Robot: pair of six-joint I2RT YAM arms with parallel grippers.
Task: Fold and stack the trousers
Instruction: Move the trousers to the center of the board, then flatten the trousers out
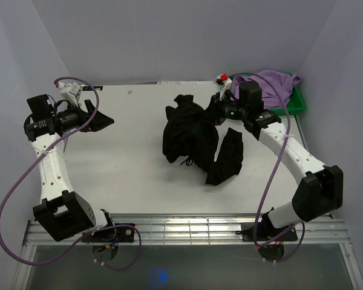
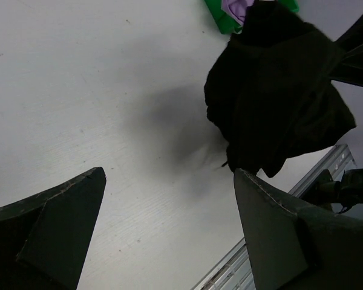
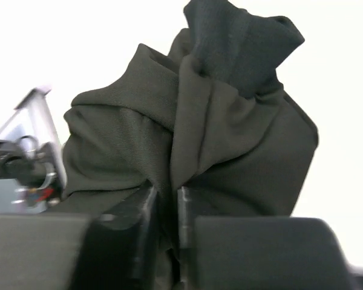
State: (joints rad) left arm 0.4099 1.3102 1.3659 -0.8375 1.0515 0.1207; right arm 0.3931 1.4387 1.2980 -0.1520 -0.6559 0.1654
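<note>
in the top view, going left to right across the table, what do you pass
left hand → trousers → green bin

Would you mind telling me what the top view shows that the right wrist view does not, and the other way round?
Only the top view: the full outline of the crumpled trousers held up over the table, the left gripper open and apart from them, and a purple garment in a green bin at the far right corner. Only the right wrist view: up close, the fingers pinching a fold of black cloth. Both: the trousers and the right gripper shut on them.
</note>
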